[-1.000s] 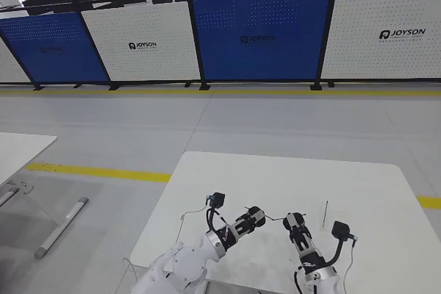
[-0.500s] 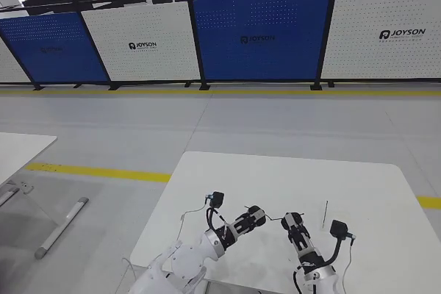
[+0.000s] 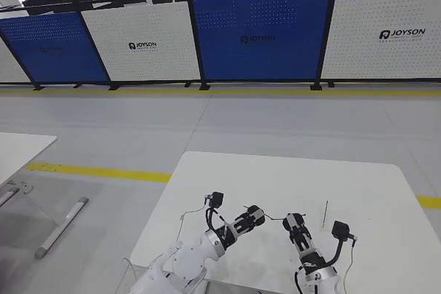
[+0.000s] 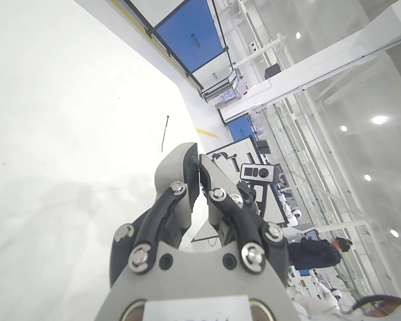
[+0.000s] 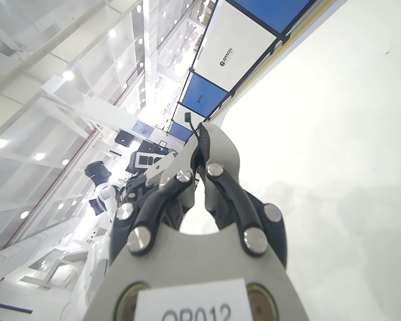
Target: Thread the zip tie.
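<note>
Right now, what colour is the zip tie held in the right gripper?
The zip tie is black, clearest in the right wrist view.

Two thin black plastic zip ties: the loose zip tie [image 3: 325, 213] lies flat right of the middle of the work table, and the held zip tie [image 5: 188, 117] spans between the grippers near its front edge. Two grey metal grippers, each with two fingers: the left gripper [image 4: 197, 159] and the right gripper [image 5: 200, 130], both pinched on the held zip tie. Two white rectangular tables: the work table [image 3: 279, 173] and a side table [image 3: 11, 151]. Two blue pegboard panels [image 3: 55, 48] [image 3: 261, 37]. Two yellow floor lines [image 3: 220, 92] [image 3: 95, 171].
</note>
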You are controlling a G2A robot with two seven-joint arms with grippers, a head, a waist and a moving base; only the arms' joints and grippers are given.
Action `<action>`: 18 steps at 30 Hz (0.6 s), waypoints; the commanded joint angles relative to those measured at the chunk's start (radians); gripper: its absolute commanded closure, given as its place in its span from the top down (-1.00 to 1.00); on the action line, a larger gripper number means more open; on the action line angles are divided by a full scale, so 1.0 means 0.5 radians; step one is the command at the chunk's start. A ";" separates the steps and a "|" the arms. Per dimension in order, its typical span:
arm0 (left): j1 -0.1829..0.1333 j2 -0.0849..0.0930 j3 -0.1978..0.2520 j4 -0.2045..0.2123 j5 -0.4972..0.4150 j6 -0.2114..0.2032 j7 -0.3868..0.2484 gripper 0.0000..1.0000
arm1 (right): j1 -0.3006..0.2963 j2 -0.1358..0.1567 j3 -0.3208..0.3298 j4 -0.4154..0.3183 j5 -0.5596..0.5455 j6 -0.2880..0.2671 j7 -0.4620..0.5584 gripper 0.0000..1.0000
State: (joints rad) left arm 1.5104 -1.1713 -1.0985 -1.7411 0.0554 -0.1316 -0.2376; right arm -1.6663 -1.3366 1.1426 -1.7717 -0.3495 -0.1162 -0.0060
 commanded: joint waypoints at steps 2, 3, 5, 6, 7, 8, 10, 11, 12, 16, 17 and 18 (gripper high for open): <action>0.000 0.001 0.002 -0.002 0.013 0.004 0.007 -1.00 | 0.000 0.000 0.001 0.000 -0.002 -0.005 0.002 -1.00; 0.000 0.001 0.002 -0.002 0.016 0.005 0.009 -1.00 | 0.000 0.000 0.001 0.000 -0.002 -0.007 0.003 -1.00; 0.000 0.001 0.004 -0.002 0.021 0.008 0.015 -1.00 | -0.001 0.000 0.001 0.001 -0.003 -0.010 0.003 -1.00; 0.000 0.001 0.004 -0.001 0.022 0.010 0.017 -1.00 | -0.001 0.000 0.001 0.001 -0.003 -0.009 0.002 -1.00; -0.001 0.001 0.005 -0.001 0.024 0.011 0.019 -1.00 | -0.002 0.000 0.001 0.001 -0.005 -0.008 0.002 -1.00; -0.002 0.001 0.006 0.000 0.026 0.013 0.021 -1.00 | -0.002 0.000 0.001 0.000 -0.007 -0.006 0.002 -1.00; -0.003 0.000 0.007 0.003 0.028 0.016 0.024 -1.00 | -0.003 0.000 0.001 0.000 -0.007 -0.005 0.000 -1.00; -0.005 0.000 0.009 0.006 0.030 0.017 0.025 -1.00 | -0.003 0.000 0.001 0.000 -0.008 -0.004 -0.001 -1.00; -0.006 0.000 0.011 0.008 0.032 0.019 0.027 -1.00 | -0.003 0.000 0.001 0.000 -0.009 -0.003 -0.001 -1.00; -0.010 0.000 0.015 0.011 0.037 0.025 0.032 -1.00 | -0.003 0.000 0.001 0.001 -0.010 -0.002 -0.003 -0.96; -0.010 0.000 0.015 0.011 0.039 0.027 0.033 -1.00 | -0.003 0.000 0.000 0.002 -0.010 -0.002 -0.002 -0.94; -0.011 0.000 0.016 0.011 0.042 0.029 0.036 -1.00 | -0.002 0.000 0.000 0.002 -0.012 -0.001 -0.001 -0.92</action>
State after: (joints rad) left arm 1.5052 -1.1716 -1.0909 -1.7355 0.0751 -0.1180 -0.2207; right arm -1.6676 -1.3368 1.1429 -1.7709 -0.3549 -0.1170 -0.0071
